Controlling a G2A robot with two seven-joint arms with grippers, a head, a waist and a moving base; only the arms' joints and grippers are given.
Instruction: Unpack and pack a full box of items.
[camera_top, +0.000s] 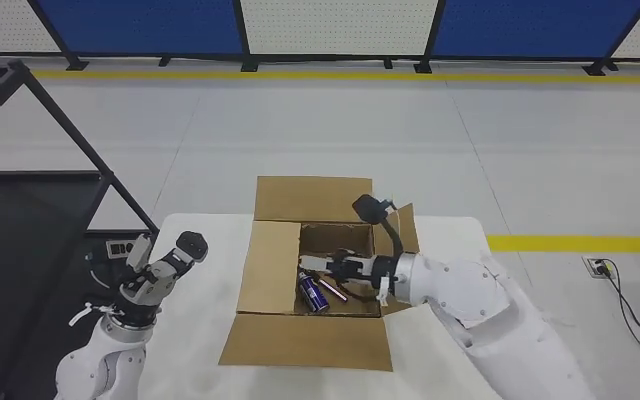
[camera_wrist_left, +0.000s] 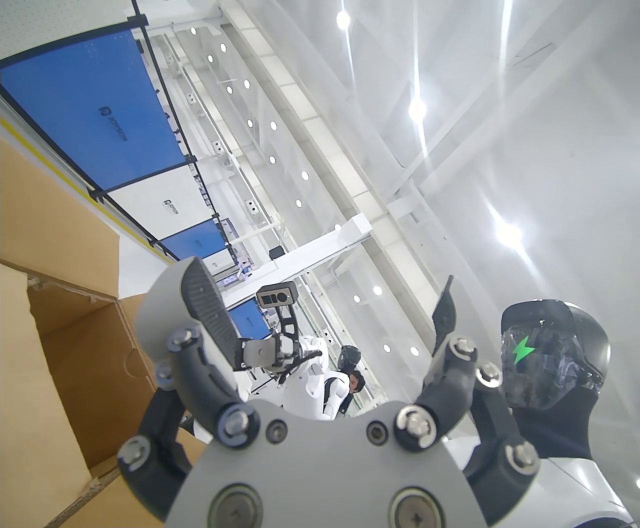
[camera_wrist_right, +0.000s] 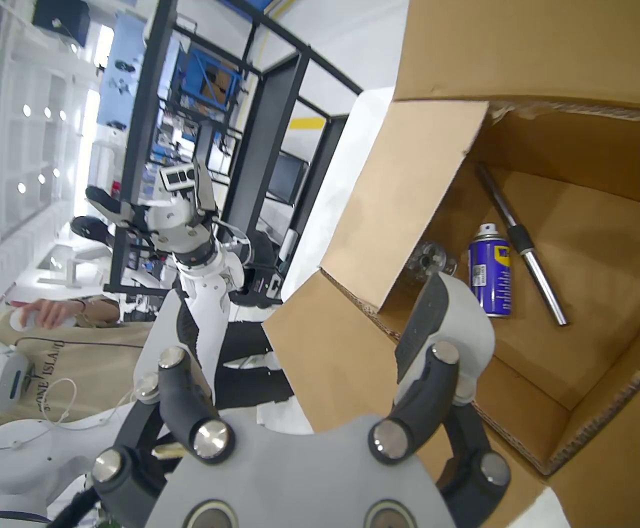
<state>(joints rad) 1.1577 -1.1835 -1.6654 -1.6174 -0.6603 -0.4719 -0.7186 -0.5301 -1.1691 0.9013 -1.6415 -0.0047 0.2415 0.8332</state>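
Note:
An open cardboard box (camera_top: 270, 268) stands mid-table with all flaps folded out. Inside lie a blue spray can (camera_top: 313, 291), a metal rod (camera_top: 334, 291) and, in the right wrist view, a small clear round part (camera_wrist_right: 430, 260) beside the can (camera_wrist_right: 490, 272) and the rod (camera_wrist_right: 525, 240). My right gripper (camera_top: 322, 264) hangs open over the box's inside, holding nothing; in its own view (camera_wrist_right: 312, 295) a cardboard flap (camera_wrist_right: 400, 200) shows between the spread fingers. My left gripper (camera_top: 190, 245) is left of the box, raised and pointing upward, open and empty (camera_wrist_left: 320, 280).
A black metal rack (camera_top: 60, 200) stands off the table's left side. White table surface (camera_top: 200, 330) lies bare between the left arm and the box. The front flap (camera_top: 305, 342) reaches close to the near table edge.

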